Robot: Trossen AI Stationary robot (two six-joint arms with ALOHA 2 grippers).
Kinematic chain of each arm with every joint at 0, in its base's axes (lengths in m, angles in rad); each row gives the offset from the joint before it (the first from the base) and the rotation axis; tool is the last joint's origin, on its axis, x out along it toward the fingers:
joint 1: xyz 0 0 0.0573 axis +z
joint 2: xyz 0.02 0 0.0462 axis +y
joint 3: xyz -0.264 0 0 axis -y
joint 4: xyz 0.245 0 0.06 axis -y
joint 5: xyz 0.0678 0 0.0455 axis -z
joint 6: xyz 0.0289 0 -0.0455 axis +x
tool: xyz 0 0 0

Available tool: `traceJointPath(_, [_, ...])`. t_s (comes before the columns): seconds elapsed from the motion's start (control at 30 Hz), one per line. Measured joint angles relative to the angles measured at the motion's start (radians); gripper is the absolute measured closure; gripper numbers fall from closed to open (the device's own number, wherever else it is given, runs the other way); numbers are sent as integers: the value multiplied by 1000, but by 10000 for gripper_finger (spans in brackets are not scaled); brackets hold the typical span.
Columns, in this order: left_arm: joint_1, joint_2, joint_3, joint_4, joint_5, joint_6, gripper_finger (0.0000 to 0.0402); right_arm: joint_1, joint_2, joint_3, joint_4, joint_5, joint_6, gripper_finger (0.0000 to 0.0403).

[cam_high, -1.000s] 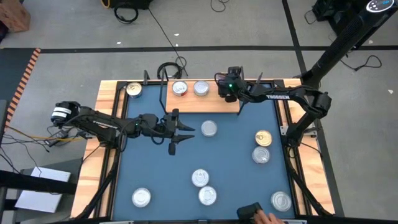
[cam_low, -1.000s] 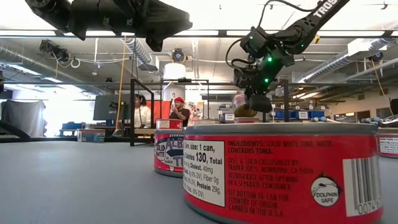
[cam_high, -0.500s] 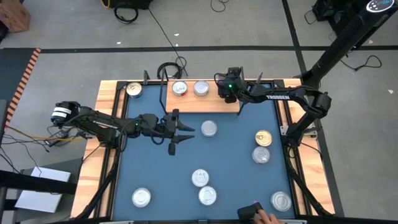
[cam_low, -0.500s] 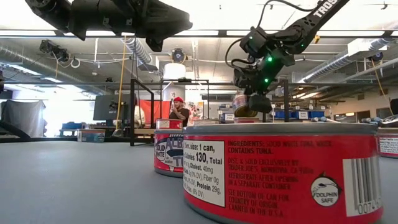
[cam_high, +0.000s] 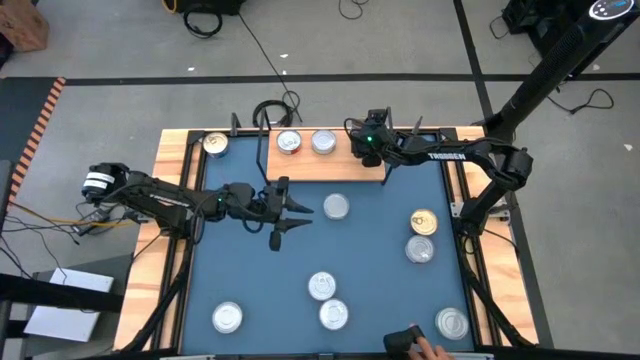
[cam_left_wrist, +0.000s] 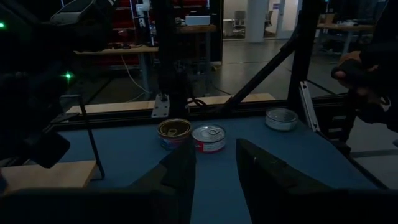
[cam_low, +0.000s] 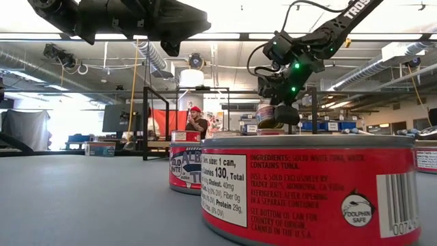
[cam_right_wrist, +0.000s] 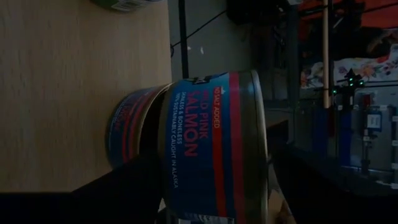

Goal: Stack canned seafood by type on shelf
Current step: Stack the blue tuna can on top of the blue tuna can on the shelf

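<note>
The shelf (cam_high: 340, 166) is a pale wooden board at the table's far edge. Two silver-lidded cans (cam_high: 289, 143) (cam_high: 323, 142) stand on it. My right gripper (cam_high: 364, 141) hovers over the board's right part, part open around a can with a blue and red salmon label (cam_right_wrist: 211, 137). In the low view this can (cam_low: 266, 115) shows under the gripper. Behind it in the right wrist view, a darker red-labelled can (cam_right_wrist: 134, 127) stands on the board (cam_right_wrist: 62, 93). My left gripper (cam_high: 289, 220) is open above the blue table, just left of a loose can (cam_high: 336, 207). My right gripper has let go of the salmon can, coming roughly level from the table's right and pointing along the shelf. Its fingers show only as dark shapes on either side of the can's label (cam_right_wrist: 186, 180), so the faces beside them stay hidden. The can sits upright, apparently above the board.
Loose cans lie on the blue table: a gold-lidded one (cam_high: 423, 221) and a silver one (cam_high: 420, 249) at the right, several near the front (cam_high: 321, 286) (cam_high: 228, 318) (cam_high: 452, 323). Another can sits at the far left corner (cam_high: 215, 144). A person's hand (cam_high: 430, 351) holds a dark object at the near edge.
</note>
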Motion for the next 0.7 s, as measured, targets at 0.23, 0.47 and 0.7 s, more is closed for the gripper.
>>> traceJointPath(0.23, [0, 0, 0, -1, 0, 0, 282, 0, 1, 73, -99, 0, 68, 112])
traceJointPath(0.47, [0, 0, 0, -1, 0, -4, 282, -3, 1, 86, -180, -77, 159, 112])
traceJointPath(0.7, [0, 0, 0, -1, 10, -8, 282, -3, 1, 86, -171, -87, 193, 112])
